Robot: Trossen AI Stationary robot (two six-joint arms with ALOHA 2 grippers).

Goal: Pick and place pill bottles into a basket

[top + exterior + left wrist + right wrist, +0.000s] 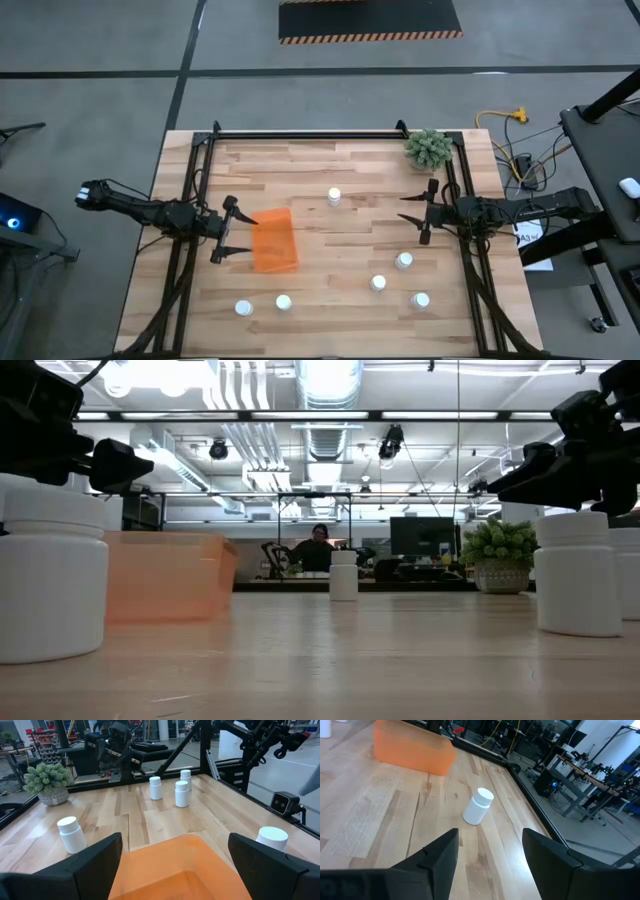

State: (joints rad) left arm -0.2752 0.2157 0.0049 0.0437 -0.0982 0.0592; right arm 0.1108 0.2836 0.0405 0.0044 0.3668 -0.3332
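The orange basket rests flat on the table, left of centre. Several white-capped pill bottles stand upright on the wood: one near the middle, three at the near right and two at the near left. My left gripper hovers open at the basket's left end, level and above it, holding nothing. My right gripper waits open at the right side, pointing toward the middle bottle, well short of it.
A small green potted plant stands at the far right corner. Black frame rails run along the table's left and right sides. Bare wood lies between the basket and the right-hand bottles. A person sits far back in the room.
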